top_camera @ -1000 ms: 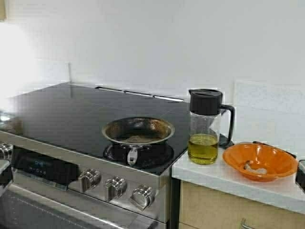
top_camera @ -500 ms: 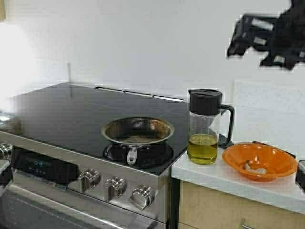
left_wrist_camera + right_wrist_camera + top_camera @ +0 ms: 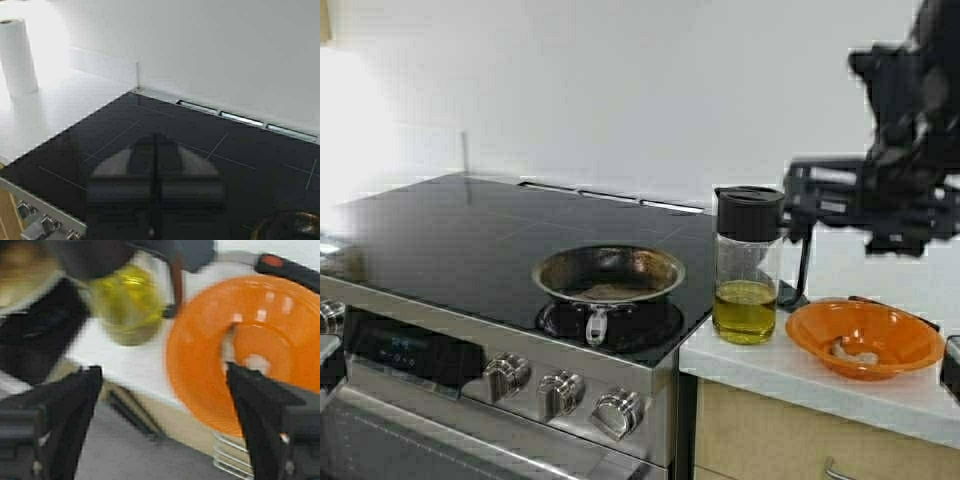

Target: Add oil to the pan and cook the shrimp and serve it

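Presently, the pan (image 3: 609,275) sits on the stove; the oil (image 3: 747,268) stands on the counter beside it. Glass, likely heavy and slippery: grasp the side handle. The right gripper (image 3: 800,210), fingers spread wide, hovers alongside the lid.

Black glass stove top (image 3: 470,235): the pan (image 3: 609,275) sits on the front right burner. White counter (image 3: 790,375) adjoining on the right: oil dispenser (image 3: 748,265) at its left edge, orange bowl (image 3: 865,338) just beside it.
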`<state>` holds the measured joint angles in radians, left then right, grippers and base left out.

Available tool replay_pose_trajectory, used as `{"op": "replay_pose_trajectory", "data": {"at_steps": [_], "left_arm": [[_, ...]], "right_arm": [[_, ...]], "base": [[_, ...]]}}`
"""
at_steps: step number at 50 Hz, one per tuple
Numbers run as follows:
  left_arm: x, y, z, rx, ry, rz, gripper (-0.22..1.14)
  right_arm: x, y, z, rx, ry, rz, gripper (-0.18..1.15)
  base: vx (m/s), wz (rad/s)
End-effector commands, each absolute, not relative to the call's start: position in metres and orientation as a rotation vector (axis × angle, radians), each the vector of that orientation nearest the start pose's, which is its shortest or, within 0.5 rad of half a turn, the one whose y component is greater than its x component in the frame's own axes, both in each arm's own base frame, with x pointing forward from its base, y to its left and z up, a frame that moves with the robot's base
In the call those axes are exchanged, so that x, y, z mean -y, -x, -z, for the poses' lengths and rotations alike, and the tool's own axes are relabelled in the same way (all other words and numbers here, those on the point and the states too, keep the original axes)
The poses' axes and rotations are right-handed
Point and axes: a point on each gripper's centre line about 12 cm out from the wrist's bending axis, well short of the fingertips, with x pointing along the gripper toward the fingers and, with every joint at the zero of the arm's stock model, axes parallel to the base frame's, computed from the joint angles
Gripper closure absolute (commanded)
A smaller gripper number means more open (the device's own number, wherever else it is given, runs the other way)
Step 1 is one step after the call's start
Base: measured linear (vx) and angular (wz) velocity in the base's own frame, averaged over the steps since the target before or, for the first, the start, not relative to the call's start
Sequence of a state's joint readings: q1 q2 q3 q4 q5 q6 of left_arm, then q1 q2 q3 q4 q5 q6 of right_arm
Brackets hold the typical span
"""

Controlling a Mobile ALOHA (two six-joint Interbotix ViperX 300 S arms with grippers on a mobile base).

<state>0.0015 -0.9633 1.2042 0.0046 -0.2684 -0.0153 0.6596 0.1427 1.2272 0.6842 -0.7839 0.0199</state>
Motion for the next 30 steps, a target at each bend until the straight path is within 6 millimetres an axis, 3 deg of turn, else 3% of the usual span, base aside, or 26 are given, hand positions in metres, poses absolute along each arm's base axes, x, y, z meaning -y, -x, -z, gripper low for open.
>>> {"op": "replay_pose_trajectory", "data": {"at_steps": [1,10,30], "left_arm": [[-0.001,-0.198,-0.282,0.035,0.022,-0.002,0.89],[-0.001,-0.198,-0.281,0.034,0.025,-0.002,0.89],[-0.001,-0.198,-0.279,0.026,0.025,-0.002,0.89]], "right_arm": [[-0.118,-0.239,-0.033,-0.634,-0.116,-0.009,-0.06],[-0.126,-0.252,-0.010,-0.651,-0.086,0.008,-0.06],[-0.132,-0.274,-0.001,-0.602,-0.054,0.050,-0.06]], "base": [[0.00,0.00],[0.00,0.00],[0.00,0.00]]}}
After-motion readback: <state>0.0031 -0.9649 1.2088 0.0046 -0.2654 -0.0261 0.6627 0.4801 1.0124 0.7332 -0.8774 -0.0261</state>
